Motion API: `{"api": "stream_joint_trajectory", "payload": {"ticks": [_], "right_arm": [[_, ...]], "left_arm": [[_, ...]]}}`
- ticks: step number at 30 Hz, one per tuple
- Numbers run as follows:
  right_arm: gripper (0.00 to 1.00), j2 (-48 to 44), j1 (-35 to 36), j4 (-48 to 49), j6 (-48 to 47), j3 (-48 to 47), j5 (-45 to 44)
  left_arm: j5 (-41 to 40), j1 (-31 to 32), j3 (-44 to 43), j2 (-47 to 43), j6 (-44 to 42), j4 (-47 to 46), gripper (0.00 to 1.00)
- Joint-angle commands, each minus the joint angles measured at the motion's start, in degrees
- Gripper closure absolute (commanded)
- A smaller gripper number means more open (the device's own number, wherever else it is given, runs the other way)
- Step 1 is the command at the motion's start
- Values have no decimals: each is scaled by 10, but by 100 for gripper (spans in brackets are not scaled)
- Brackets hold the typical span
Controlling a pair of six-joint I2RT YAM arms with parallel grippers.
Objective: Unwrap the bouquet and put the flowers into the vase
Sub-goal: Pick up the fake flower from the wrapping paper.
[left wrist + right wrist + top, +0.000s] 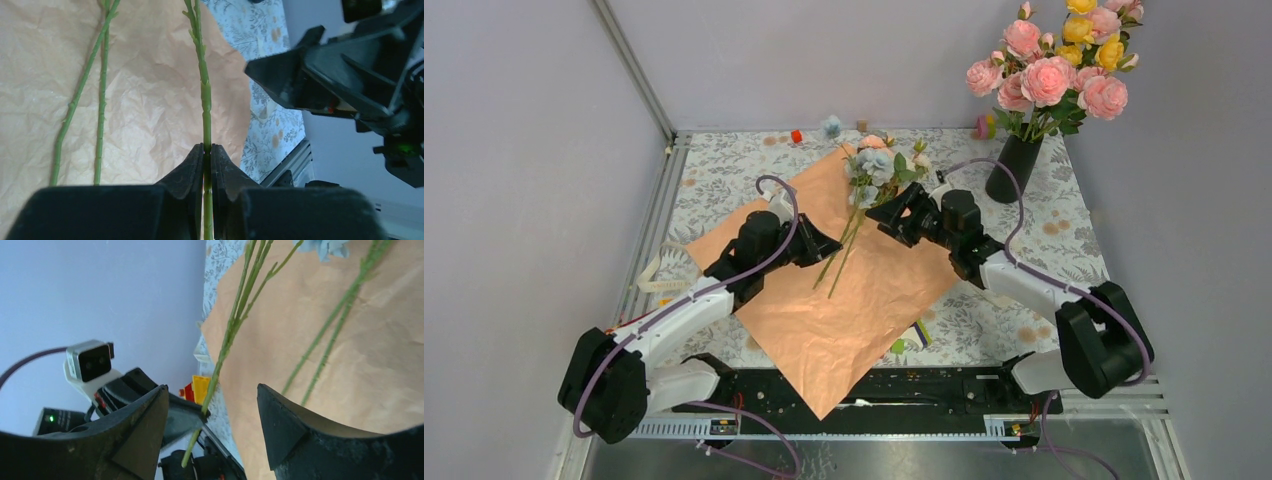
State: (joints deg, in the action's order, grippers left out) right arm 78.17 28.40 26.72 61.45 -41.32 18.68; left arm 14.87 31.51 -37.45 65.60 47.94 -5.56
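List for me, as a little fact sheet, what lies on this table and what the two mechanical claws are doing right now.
wrapping: crinkled peach paper, spread open and flat
flowers: small pale-blue and cream blooms on thin green stems, lying on the paper
left gripper: shut on one green stem
right gripper: open, gripping nothing
vase: glossy black vase, upright at back right, holding large pink roses
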Motion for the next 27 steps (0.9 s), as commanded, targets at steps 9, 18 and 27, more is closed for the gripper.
{"api": "stream_joint_trajectory", "payload": {"ticks": [9,18,27], "right_arm": [[30,130,37,48,69,-132,-15],[33,168,45,40,73,-168,-42],[45,187,44,2,34,-188,-110]], "left_arm": [[14,-4,21,-89,-48,-64,100],[27,-5,23,-98,-59,-54,100],[59,-5,12,-106,-92,-40,100]]}}
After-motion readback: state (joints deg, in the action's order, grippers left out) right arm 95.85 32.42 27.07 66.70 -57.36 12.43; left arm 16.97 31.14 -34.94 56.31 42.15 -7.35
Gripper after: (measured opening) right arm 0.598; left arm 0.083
